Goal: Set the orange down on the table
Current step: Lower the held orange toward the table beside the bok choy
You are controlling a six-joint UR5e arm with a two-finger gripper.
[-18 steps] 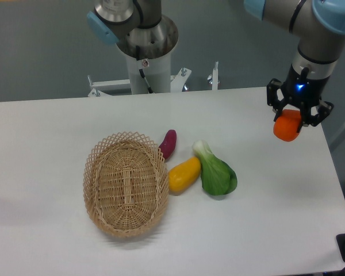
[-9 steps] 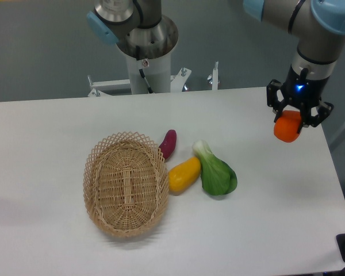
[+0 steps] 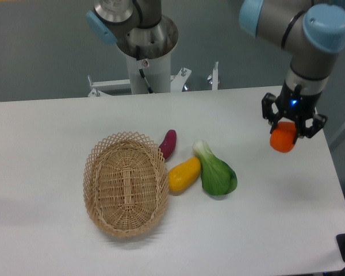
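Observation:
The orange (image 3: 283, 139) is a small bright orange toy fruit held between the black fingers of my gripper (image 3: 288, 127) at the right side of the white table (image 3: 57, 138). The gripper is shut on it and points down. The orange hangs high over the tabletop, well clear of the surface. The fruit's upper part is hidden by the fingers.
An oval wicker basket (image 3: 126, 183) lies left of centre. A purple vegetable (image 3: 168, 143), a yellow-orange oval fruit (image 3: 184, 174) and a green vegetable (image 3: 216, 172) lie beside it in the middle. The robot base (image 3: 146, 54) stands behind the table. The table's right edge is close to the gripper.
The gripper with the orange has moved slightly left and lower toward the tabletop. It stays shut on the orange. Nothing else moved.

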